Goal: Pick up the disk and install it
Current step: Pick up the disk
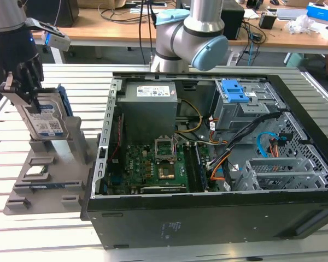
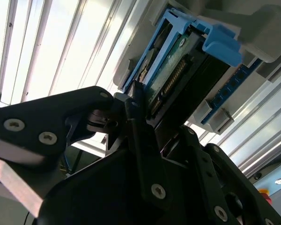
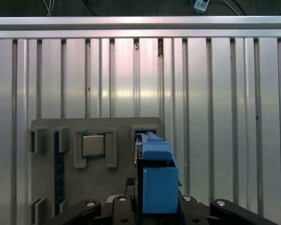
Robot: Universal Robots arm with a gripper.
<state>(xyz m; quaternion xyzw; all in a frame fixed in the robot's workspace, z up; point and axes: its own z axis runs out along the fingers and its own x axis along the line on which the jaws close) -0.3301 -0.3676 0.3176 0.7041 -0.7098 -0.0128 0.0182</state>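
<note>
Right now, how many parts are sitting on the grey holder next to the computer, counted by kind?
Disk: 1, upright, gripped by the end effector
Chip: 1
Memory stick: 1
Total: 3

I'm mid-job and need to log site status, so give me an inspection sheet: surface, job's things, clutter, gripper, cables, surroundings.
Surface: slatted metal table carrying a grey parts holder and an open computer case.
Job's things: disk stands upright in the parts holder; drive cage with blue latch sits in the case.
Clutter: processor chip seated in the holder.
Gripper: gripper at the disk's top, apparently shut on it.
Cables: orange, blue and black cables inside the case.
Surroundings: wooden desks behind, with wires and boxes.
</note>
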